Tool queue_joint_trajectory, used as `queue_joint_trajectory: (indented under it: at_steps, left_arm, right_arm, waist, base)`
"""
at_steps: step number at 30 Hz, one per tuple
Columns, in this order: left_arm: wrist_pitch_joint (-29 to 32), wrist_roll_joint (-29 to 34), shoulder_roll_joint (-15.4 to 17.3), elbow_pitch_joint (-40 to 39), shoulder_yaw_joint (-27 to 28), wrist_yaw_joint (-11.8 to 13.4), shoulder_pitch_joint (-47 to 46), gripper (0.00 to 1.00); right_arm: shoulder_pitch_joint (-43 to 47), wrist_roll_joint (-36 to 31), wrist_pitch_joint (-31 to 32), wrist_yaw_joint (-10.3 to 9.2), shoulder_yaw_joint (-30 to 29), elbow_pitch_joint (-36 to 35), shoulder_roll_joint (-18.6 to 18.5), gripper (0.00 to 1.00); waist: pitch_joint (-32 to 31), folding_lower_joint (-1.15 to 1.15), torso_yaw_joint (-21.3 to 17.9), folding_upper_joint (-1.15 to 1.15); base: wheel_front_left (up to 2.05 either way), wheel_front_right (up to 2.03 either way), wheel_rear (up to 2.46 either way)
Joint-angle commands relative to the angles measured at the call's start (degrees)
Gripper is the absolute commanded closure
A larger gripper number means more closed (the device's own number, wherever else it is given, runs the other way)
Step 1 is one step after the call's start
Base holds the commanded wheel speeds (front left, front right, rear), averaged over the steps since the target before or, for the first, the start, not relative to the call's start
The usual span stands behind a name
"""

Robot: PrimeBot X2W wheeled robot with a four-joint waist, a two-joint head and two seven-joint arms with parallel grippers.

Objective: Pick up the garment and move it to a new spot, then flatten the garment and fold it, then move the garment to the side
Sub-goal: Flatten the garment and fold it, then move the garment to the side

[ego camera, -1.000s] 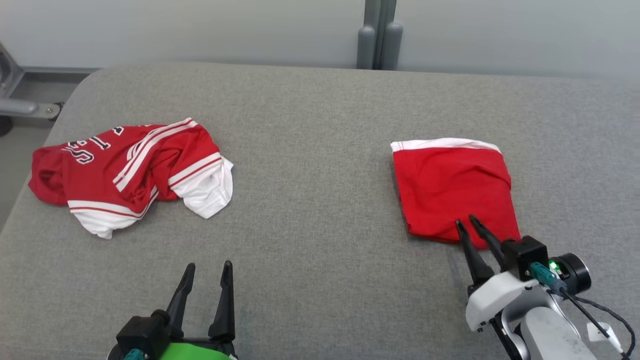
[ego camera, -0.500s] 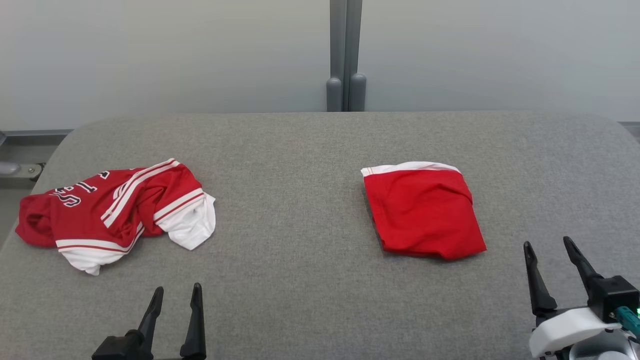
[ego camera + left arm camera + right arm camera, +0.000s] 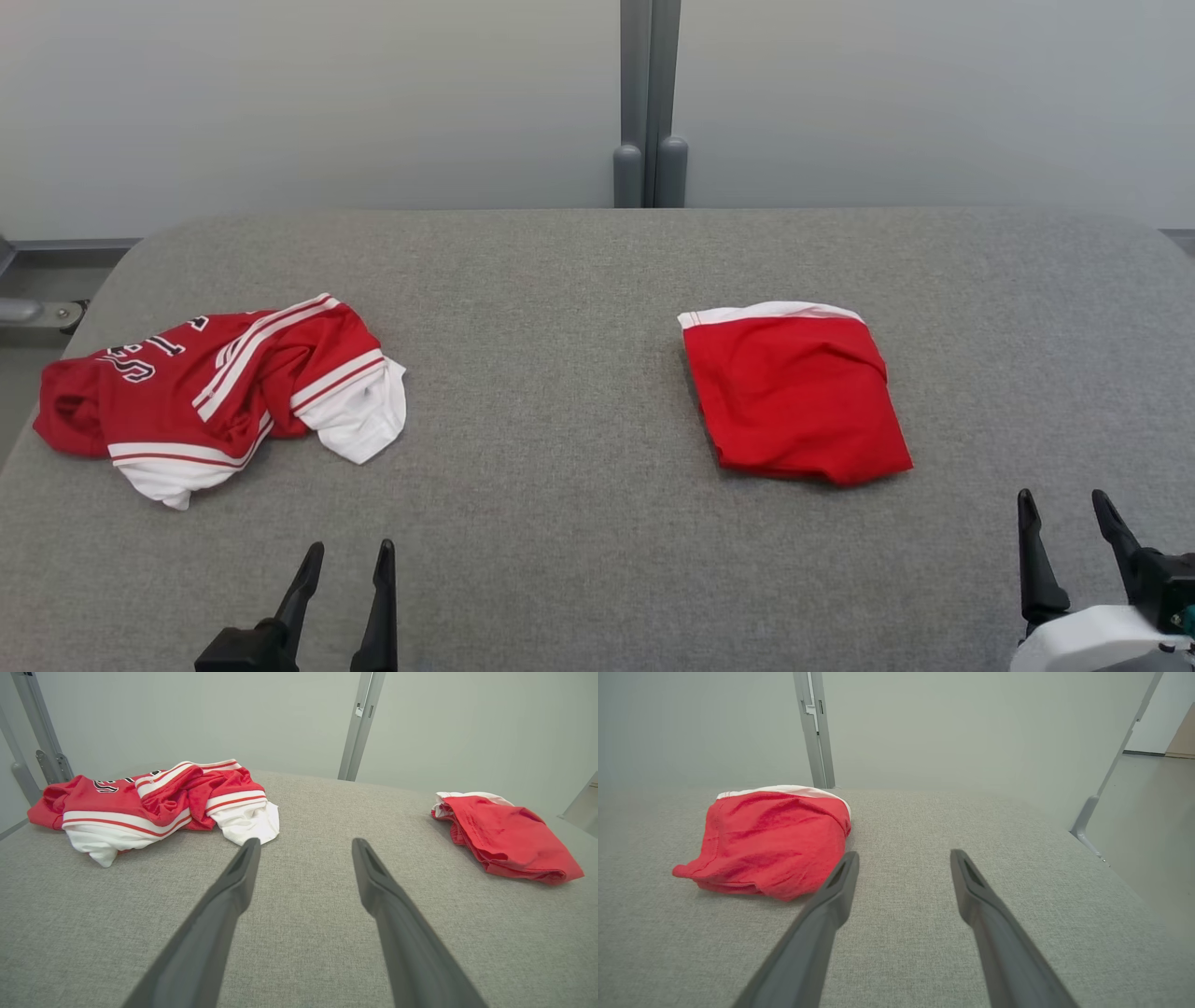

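- Red folded garment (image 3: 794, 392): lies flat on the right half of the grey fabric worktop (image 3: 579, 308), in a rough square, with a white band along the far edge and one corner pointing toward the near right.
- Same garment from the left wrist view (image 3: 504, 840): shows several stacked layers along its near edge and sits far to the right of the fingers.
- Same garment from the right wrist view (image 3: 775, 840): sits to the left of the fingers and a little beyond them, with soft creases across the top layer.
- Right gripper (image 3: 1064, 497): stands at the lower right corner of the head view, nearer than the folded garment, to its right and clearly apart from it.
- Right gripper from its own wrist view (image 3: 904, 854): jaws spread wide, with only bare grey fabric between them, so holds nothing.
- Left gripper (image 3: 351, 546): stands at the lower left of the head view, fingers pointing up the picture.
- Left gripper from its own wrist view (image 3: 304, 842): jaws also spread wide and empty, aimed at the bare strip between the two pieces of clothing.
- Crumpled jersey (image 3: 224, 392): red with white stripes and dark letters, lies bunched on the left part of the worktop, well apart from the folded garment; seen also from the left wrist (image 3: 154, 798).
- Grey metal post (image 3: 647, 103): rises behind the far edge of the worktop, against a pale wall.
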Motion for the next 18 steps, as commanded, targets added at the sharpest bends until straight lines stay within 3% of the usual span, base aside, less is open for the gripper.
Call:
queue_joint_trajectory:
  at_steps: [1,5,13,18]
  left_arm:
    - [0.0,-0.4,0.5,-0.4,-0.3,-0.1,-0.7,0.0]
    - [0.0,-1.1,0.4,-1.4,-0.5,-0.1,-1.4,0.0]
    - [0.0,-1.6,-0.3,-2.8,-3.9,-0.2,-5.4,0.0]
    - [0.0,-1.5,-0.6,-2.4,-5.0,-0.2,-8.2,0.0]
  right_arm:
    - [-1.6,1.6,-0.2,-0.05,-0.6,0.6,0.4,0.0]
    - [-7.2,5.5,2.2,-0.04,2.3,4.3,-0.3,0.0]
    - [-25.9,15.7,28.0,-0.04,7.2,11.4,-5.0,0.0]
    - [-32.5,18.0,35.4,-0.02,9.1,16.9,-6.5,0.0]
  waist:
    - [0.3,0.0,0.2,0.0]
    - [2.0,0.0,0.5,0.0]
    - [10.3,0.0,3.2,0.0]
    - [13.6,0.0,5.9,0.0]
  base:
    - [0.0,0.0,0.0]
    - [0.0,0.0,0.0]
    - [0.0,0.0,0.0]
    - [0.0,0.0,0.0]
